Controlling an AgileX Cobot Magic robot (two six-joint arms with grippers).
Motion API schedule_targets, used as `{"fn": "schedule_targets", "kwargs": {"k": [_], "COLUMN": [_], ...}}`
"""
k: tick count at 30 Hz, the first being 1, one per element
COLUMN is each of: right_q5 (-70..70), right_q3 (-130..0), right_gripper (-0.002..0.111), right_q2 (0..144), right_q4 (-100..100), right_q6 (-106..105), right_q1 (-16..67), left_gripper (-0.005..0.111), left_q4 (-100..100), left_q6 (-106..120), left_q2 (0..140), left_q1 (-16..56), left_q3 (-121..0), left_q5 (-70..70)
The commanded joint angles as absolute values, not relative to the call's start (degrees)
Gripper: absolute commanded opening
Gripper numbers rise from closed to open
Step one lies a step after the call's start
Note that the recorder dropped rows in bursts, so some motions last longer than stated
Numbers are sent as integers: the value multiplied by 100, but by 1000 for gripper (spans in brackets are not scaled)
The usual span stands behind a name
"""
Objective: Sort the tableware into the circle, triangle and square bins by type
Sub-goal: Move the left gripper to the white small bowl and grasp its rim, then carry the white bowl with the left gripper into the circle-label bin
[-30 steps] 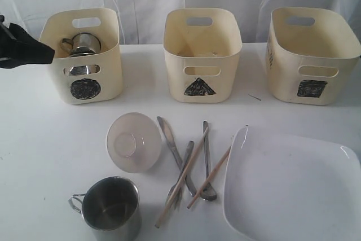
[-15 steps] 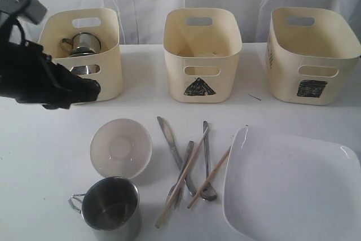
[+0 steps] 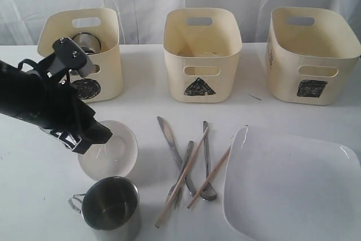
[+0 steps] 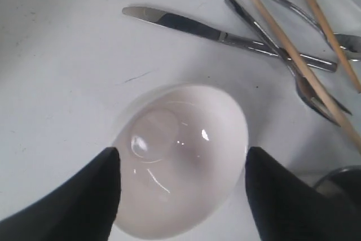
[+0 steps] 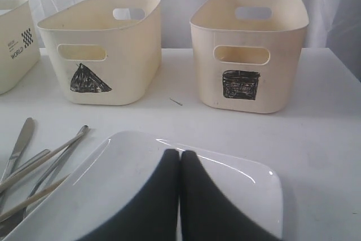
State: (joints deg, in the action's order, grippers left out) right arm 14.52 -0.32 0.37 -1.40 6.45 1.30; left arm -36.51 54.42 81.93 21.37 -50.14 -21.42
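- Exterior view: we see the left tool (image 3: 100, 134) low over the small white bowl (image 3: 115, 153). The bowl sits on the white surface (image 3: 34, 196), just behind a steel mug (image 3: 111, 204). Cutlery (image 3: 169, 139) and chopsticks (image 3: 192, 159) lie between the bowl and the square plate (image 3: 293, 190).
- Left wrist view: the tool's fingers are spread, one at each side of the bowl's rim. We cannot tell whether they touch it.
- Right wrist view: the right tool (image 5: 180, 159) is pressed together above the plate. The triangle bin (image 5: 101, 49) and square bin (image 5: 254, 49) stand behind.

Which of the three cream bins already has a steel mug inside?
The circle bin, leftmost in the exterior view: a steel mug shows inside it. No mug shows in the triangle bin or the square bin.
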Motion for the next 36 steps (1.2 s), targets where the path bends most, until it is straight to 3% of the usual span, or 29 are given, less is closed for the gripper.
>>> {"fn": "schedule_targets", "kwargs": {"k": [1,20,28,36], "right_q5": [1407,1407,1407,1407], "right_q3": [0,0,0,0], "right_gripper": [0,0,0,0], "right_q2": [0,0,0,0], "right_q4": [-148,-148,-148,-148], "right_q6": [652,652,652,652], "right_q1": [109,109,109,109], "left_gripper": [67,65,0,0], "left_q4": [-3547,-3597,-3925,-4015], "left_q6": [5364,5375,5352,5352], "left_q2": [8274,9372,9661,9096], "left_q1": [2160,2160,2160,2160], "left_q3": [-4972,-4972,-4972,-5402], "left_q5": [-2060,-1229,-511,52]}}
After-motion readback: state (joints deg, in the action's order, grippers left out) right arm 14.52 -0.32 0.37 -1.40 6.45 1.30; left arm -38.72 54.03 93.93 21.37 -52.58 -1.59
